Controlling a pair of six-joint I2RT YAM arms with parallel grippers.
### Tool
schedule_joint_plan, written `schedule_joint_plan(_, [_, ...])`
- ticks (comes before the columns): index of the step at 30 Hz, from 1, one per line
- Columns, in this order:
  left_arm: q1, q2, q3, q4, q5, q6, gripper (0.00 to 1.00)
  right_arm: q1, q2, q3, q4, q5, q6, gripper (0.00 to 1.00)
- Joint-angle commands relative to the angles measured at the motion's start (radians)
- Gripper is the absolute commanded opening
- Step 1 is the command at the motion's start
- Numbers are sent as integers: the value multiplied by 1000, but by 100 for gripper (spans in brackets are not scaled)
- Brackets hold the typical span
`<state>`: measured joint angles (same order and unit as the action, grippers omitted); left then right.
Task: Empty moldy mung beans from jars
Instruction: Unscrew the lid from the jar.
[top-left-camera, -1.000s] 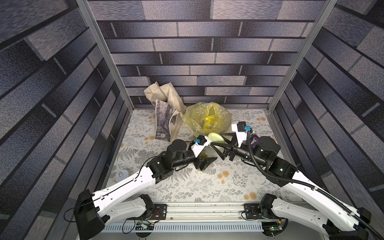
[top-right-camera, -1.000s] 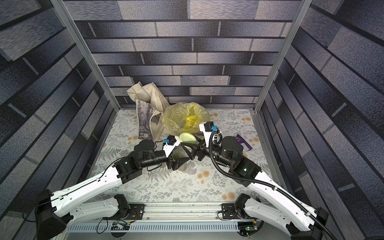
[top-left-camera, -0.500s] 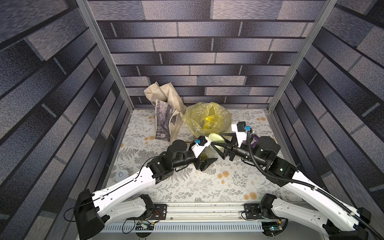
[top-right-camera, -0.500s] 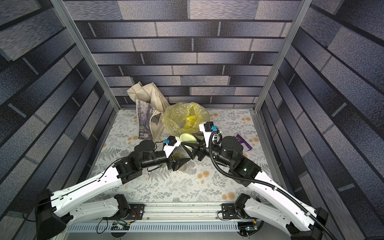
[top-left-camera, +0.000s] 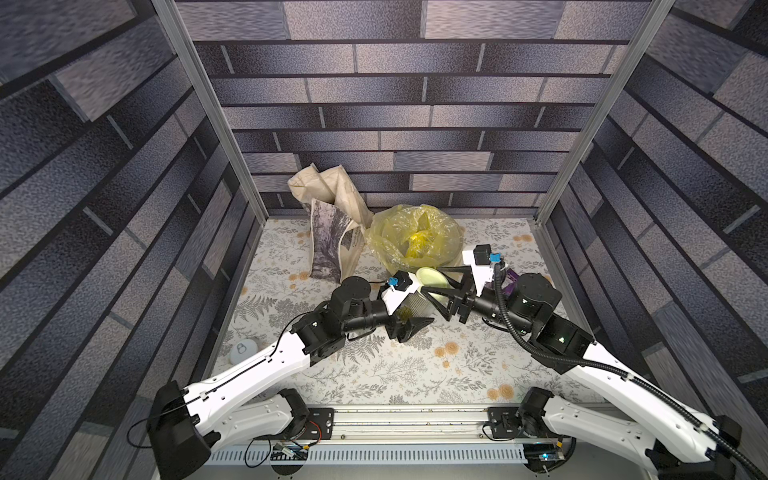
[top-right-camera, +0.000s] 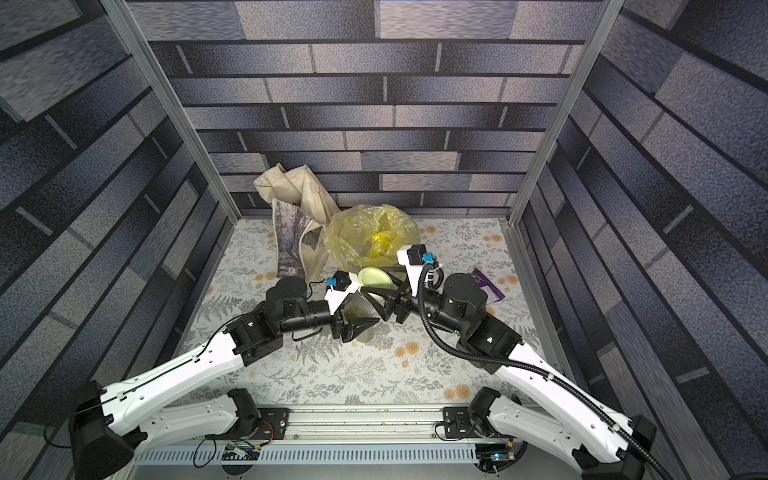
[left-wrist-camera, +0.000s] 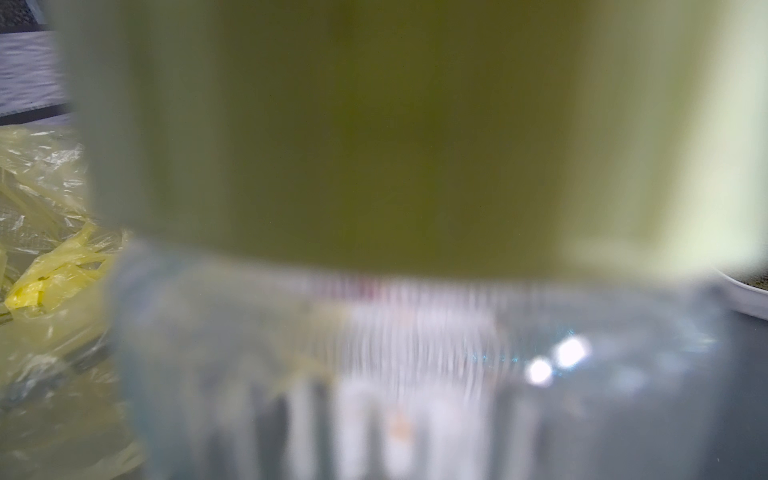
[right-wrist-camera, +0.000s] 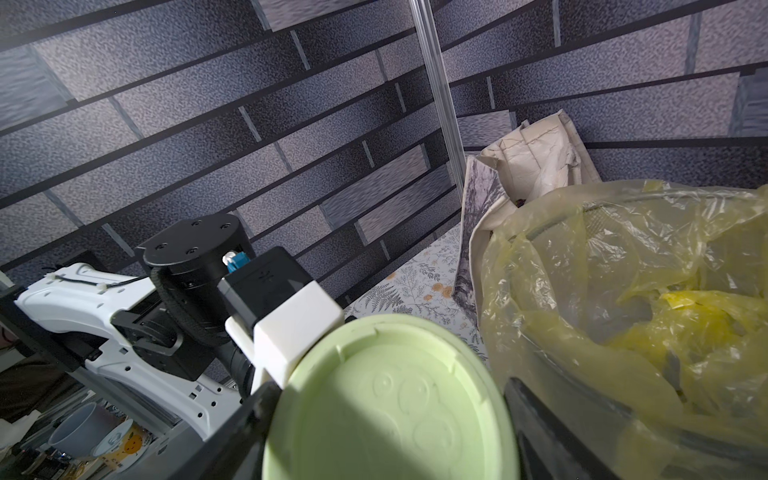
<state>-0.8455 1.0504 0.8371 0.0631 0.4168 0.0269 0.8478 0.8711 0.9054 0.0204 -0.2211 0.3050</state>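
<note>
I have the ribbed jar at mid-table, tilted so that its pale green lid points toward the far side. An olive patch of mung beans shows through its clear wall. My left gripper reaches in from the left and is clamped across the jar's body. My right gripper comes in from the right, and its fingers press on opposite edges of the lid. Just beyond the jar stands the bucket, lined with a yellow bag. The cream tote stands to the left of it. Both stand at the far end of the floral table.
</note>
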Motion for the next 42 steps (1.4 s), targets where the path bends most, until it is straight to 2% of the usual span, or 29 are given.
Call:
schedule_joint_plan(1, [23,-38,20,69,35,-27,68,9,-7,-11,40,-105,-23,73])
schedule_joint_plan(5, [23,-41,20,75,32,-31,67,10,-2,-7,36,-89,-18,74])
schedule_joint_plan(12, [13,-43,23,69,-26,-22,66,9,-4,-3,35,-27,-4,92])
schedule_joint_plan(21, [-31,-25,44,49,-123,34,65,10,3,7,28,20,13,94])
schedule_joint_plan(32, [-48,-42,34,67,-144,47,65,9,19,27,-53,110,-4,91])
schedule_joint_plan(37, [-51,-55,33,64,-141,46,65,9,27,25,-44,98,-4,90])
schedule_joint_plan(42, [-51,-64,19,77,-136,37,65,10,40,32,-39,67,-7,74])
